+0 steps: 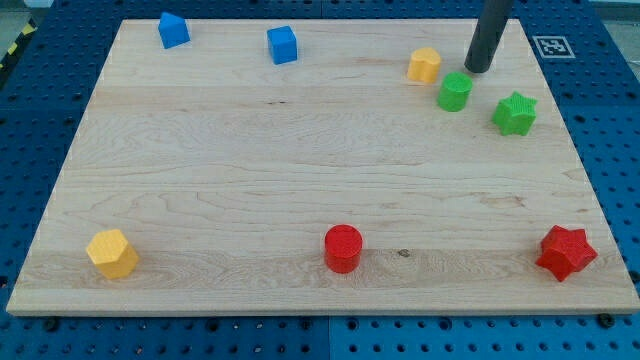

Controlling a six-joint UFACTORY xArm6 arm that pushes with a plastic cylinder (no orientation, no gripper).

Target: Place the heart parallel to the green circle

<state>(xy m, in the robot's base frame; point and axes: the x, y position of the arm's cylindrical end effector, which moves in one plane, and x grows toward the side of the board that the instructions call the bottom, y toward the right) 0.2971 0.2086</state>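
Observation:
The yellow heart [424,65] lies near the view's top right on the wooden board [250,150]. The green circle [454,92] sits just below and to the right of it, close but apart. My tip [477,69] rests on the board to the right of the heart and just above the green circle, a short gap from both. The rod rises out of the view's top.
A green star [514,113] lies right of the green circle. Two blue blocks [174,30] [283,45] sit at the top left. A yellow hexagon [112,253], a red circle [343,248] and a red star [566,252] line the bottom edge.

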